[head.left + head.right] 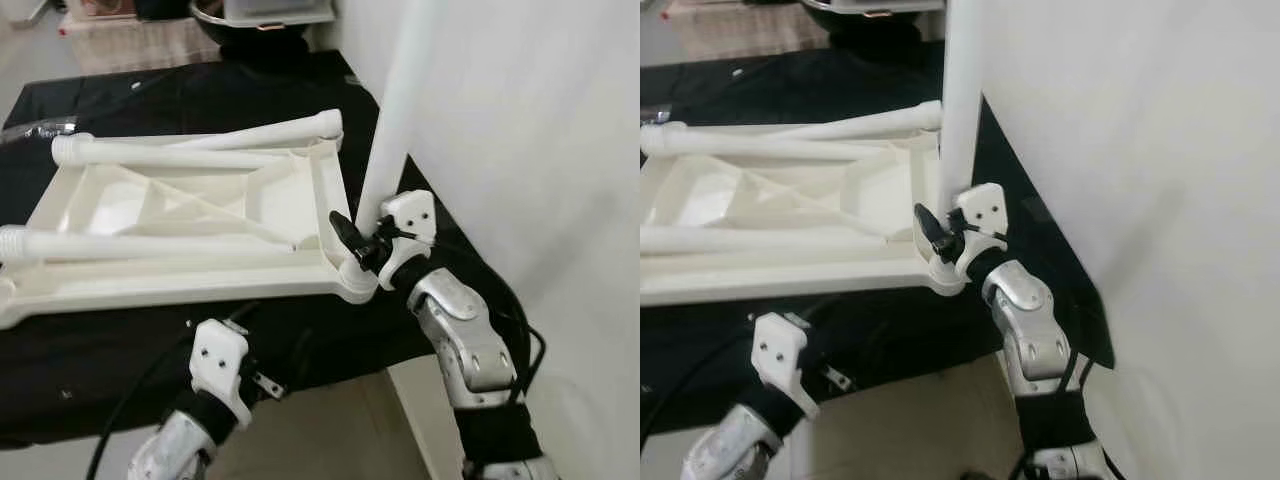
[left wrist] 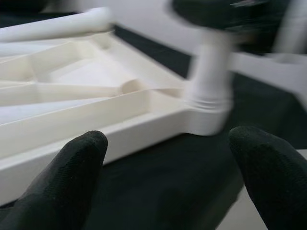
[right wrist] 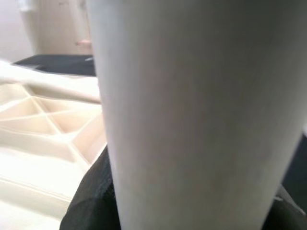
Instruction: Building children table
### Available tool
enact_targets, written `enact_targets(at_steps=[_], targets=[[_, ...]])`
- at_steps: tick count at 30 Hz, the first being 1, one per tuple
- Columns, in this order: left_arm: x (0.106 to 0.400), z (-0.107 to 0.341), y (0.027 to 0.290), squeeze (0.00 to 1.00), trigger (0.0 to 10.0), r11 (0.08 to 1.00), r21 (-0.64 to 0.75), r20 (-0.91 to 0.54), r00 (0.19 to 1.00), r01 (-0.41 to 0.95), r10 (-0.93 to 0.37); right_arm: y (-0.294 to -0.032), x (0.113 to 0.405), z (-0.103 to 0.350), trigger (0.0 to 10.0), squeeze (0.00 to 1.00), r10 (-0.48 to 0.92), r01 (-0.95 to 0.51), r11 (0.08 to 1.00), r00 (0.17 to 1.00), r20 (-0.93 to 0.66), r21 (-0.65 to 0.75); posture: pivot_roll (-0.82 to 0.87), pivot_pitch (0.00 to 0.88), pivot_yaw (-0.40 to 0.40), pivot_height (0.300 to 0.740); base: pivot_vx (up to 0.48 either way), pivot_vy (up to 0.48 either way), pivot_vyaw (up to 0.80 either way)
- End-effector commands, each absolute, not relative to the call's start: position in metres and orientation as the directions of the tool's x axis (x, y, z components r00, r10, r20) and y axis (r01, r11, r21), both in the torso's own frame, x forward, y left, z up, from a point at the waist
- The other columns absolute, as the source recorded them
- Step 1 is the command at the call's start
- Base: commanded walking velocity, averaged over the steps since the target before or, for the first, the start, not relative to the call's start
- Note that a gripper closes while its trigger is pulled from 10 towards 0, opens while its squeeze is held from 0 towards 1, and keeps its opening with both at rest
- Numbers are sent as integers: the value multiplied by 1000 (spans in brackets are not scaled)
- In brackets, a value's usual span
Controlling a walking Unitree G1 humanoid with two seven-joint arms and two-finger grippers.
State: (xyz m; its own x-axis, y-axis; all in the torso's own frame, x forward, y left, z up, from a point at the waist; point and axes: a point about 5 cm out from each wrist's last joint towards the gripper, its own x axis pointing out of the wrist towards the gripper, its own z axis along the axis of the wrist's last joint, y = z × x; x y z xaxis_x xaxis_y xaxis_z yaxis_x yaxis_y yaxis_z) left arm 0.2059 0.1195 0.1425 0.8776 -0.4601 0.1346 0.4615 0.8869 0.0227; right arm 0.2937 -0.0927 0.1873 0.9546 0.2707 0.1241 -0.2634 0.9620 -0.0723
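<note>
One white plastic tabletop (image 1: 300, 195), turned underside up with its ribbed bracing exposed, lay on a black cloth (image 1: 200, 90) spread over a low surface. Three loose table legs (image 1: 160, 152) rested lengthwise across the inverted top: two near the far edge, crossing each other at a shallow angle, and one (image 1: 120, 245) along the near side with a threaded end at the robot's left. A fourth leg (image 1: 400, 100) stood nearly upright in the corner socket (image 1: 355, 280) nearest the robot's right, leaning slightly away toward the white wall (image 1: 530, 150).

Right gripper (image 1: 362, 240) positioned at the base of the upright leg, just above the socket; black fingers closed around the leg, which appeared as a broad white column (image 3: 192, 115) in the right wrist view, with a dark finger (image 3: 91, 201) pressed against its side.

Left gripper (image 2: 168, 158) held low in front of the near edge of the tabletop, above cloth level, fingers (image 2: 72, 177) spread wide apart and grasping nothing; between them, in the left wrist view, the socketed leg base (image 2: 208, 96) and tabletop rim (image 2: 96, 129), blurred.

Pale floor (image 1: 330, 430) below the cloth's front edge. Dark bowl-shaped vessel (image 1: 215, 15) and a light container (image 1: 275, 10) beyond the far end of the cloth, too cropped to identify further.
</note>
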Motion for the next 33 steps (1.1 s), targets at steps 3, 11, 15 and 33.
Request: enact_targets(at_steps=[3, 11, 15, 33], targets=[[211, 137, 118, 0, 10000, 884, 19, 122, 877, 467, -465, -85, 295, 161, 0, 0, 277, -278, 956, 961, -16, -90, 15, 131, -14, 740, 0, 0, 0], [215, 137, 116, 0, 10000, 885, 5, 131, 877, 466, -462, -98, 302, 168, 10000, 847, 286, -282, 954, 957, 38, -99, -23, 129, -17, 740, 0, 0, 0], [220, 139, 111, 0, 10000, 876, 6, 144, 866, 482, -478, -102, 305, 176, 10000, 1000, 375, -371, 926, 924, 76, -66, -31, 127, -13, 740, 0, 0, 0], [222, 133, 107, 0, 10000, 863, 10, 123, 856, 505, -502, -146, 353, 217, 10000, 0, 815, -807, 569, 579, -19, -161, 28, 106, -44, 740, 0, 0, 0]])
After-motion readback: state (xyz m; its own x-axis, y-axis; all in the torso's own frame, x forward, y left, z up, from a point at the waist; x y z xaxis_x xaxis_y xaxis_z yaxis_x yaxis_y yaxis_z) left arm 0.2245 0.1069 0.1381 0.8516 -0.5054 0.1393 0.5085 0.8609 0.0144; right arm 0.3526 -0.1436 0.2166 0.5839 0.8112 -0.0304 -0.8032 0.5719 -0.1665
